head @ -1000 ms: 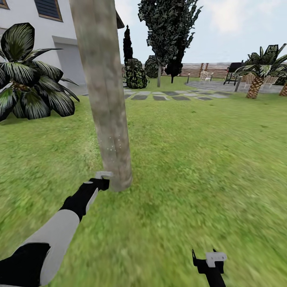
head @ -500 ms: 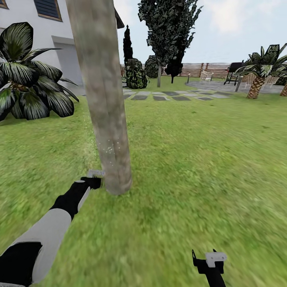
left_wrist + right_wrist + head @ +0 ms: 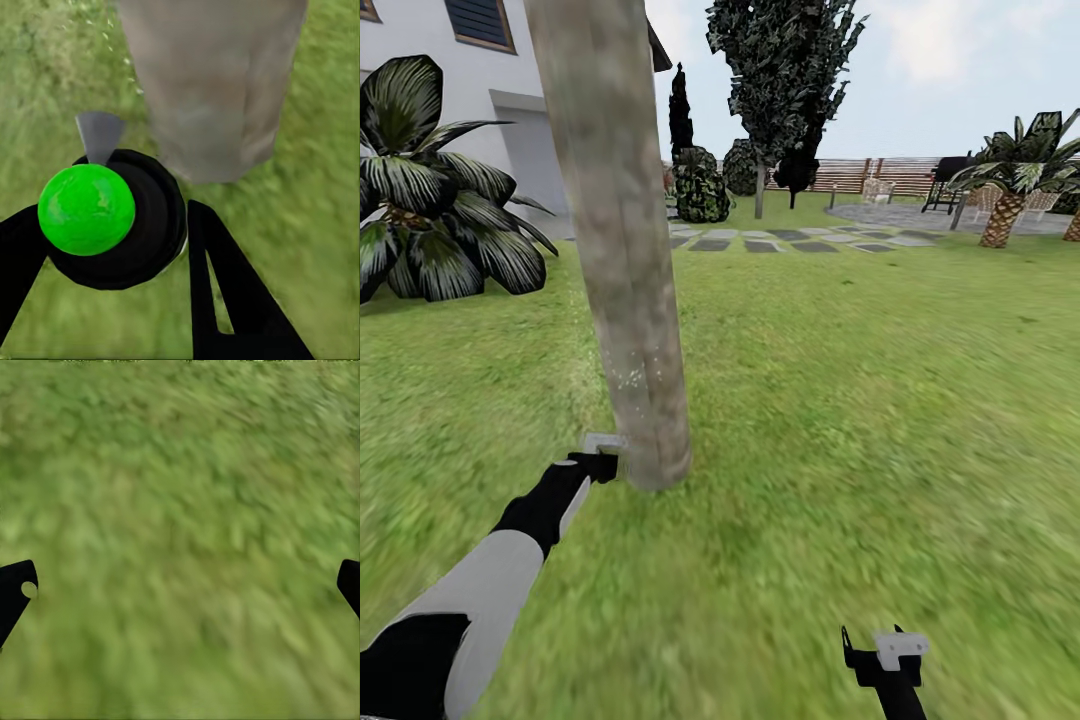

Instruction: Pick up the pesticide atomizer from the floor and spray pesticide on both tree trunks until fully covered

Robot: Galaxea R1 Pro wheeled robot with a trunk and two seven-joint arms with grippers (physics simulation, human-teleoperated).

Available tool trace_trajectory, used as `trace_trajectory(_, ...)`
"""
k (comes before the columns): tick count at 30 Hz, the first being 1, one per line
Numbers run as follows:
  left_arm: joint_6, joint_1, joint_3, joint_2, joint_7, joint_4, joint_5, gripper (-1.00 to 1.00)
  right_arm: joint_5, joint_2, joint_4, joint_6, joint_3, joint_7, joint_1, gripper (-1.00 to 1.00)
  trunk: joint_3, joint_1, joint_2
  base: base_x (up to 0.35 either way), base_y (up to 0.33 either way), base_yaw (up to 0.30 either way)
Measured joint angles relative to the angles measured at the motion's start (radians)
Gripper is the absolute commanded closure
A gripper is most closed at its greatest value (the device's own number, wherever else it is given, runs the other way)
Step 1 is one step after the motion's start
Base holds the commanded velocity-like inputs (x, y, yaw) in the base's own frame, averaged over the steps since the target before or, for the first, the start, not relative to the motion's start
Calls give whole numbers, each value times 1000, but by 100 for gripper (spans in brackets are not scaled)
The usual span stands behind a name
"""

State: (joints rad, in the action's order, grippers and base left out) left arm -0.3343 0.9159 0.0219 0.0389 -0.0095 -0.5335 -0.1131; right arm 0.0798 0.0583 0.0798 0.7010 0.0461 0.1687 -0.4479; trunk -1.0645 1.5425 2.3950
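Over the last second the left gripper (image 3: pixel 603 452), clamped on the atomizer (image 3: pixel 112 217), dipped and came back beside the trunk (image 3: pixel 622 300) foot, white specks still low on the bark, so spraying looked unfinished; the right gripper (image 3: pixel 880 650) hung spread.

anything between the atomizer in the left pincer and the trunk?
No object: in the left wrist view, bare grass and a few white specks separate the pesticide atomizer from the tree trunk.

1. A white house wall (image 3: pixel 420 40) with a window (image 3: pixel 480 20) stood at my far left.
2. Grey stepping stones (image 3: pixel 790 241) crossed the lawn (image 3: pixel 860 400).
3. A slatted wooden fence (image 3: pixel 880 172) closed the back under pale sky (image 3: pixel 960 60).
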Motion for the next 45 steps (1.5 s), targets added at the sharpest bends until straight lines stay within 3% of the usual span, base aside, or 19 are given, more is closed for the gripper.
trace_trajectory(2,-3,-1,-1,19,2,1,3,100,0,0,0,0,0,0,0,-100,0,0,0,266,130,0)
trace_trajectory(4,-2,-2,-2,21,3,2,5,100,0,0,0,0,0,0,0,-100,0,0,0,140,56,0)
trace_trajectory(6,-2,-2,-5,9,3,3,7,100,0,0,0,0,0,0,0,-100,0,0,0,34,14,0)
trace_trajectory(10,-1,-25,-7,-54,2,3,7,100,0,0,-1,0,0,0,0,-100,0,0,0,5,2,0)
trace_trajectory(13,-5,-29,-8,-68,2,3,1,100,0,0,-2,0,0,-1,0,-100,0,0,0,0,0,0)
trace_trajectory(15,-8,-29,-8,-60,2,3,-1,100,0,0,-2,0,0,-1,0,-100,0,0,0,0,0,0)
trace_trajectory(16,-10,-31,-6,-19,2,8,8,100,0,0,-2,0,0,0,0,-100,0,0,0,0,0,0)
trace_trajectory(17,-10,-44,-6,15,4,10,-7,100,0,0,-2,0,0,-1,0,-100,0,0,0,0,0,0)
trace_trajectory(21,-9,-59,-7,-11,2,9,4,100,0,0,-2,-1,0,-1,0,-100,0,0,0,0,0,0)
trace_trajectory(24,-10,-62,-12,-80,2,-2,5,100,0,0,-2,0,0,-1,0,-100,0,0,0,0,0,0)
trace_trajectory(26,-11,-61,-17,-93,2,-4,-1,100,0,0,-2,-1,0,-1,0,-100,0,0,0,0,0,0)
trace_trajectory(27,-12,-61,-12,-83,2,-6,-4,100,0,0,-2,0,0,-1,0,-100,0,0,0,0,0,0)
trace_trajectory(29,-10,-60,-6,-9,0,-7,-2,100,0,0,-2,0,0,-1,0,-100,0,0,0,0,0,0)
trace_trajectory(32,-11,-60,-9,13,0,-12,8,100,0,0,-2,0,0,-1,0,-100,0,0,0,-196,0,0)
trace_trajectory(36,-18,-58,-12,-17,1,-87,11,100,0,0,-2,0,0,-1,0,-100,0,0,0,-236,0,0)
trace_trajectory(38,-98,-52,-15,-56,1,-172,9,100,0,0,-2,0,0,-1,0,-100,0,0,0,-33,0,0)
trace_trajectory(41,-184,-53,-16,-90,0,-292,6,100,0,0,-2,0,0,-1,0,-100,0,0,0,-8,0,0)
trace_trajectory(43,-237,-53,-14,-91,0,-372,-1,100,0,0,-2,0,0,-1,0,-100,0,0,0,-1,0,0)
trace_trajectory(45,-268,-52,-9,-81,-1,-400,-3,100,0,0,-2,-1,0,-1,0,-100,0,0,0,0,0,0)
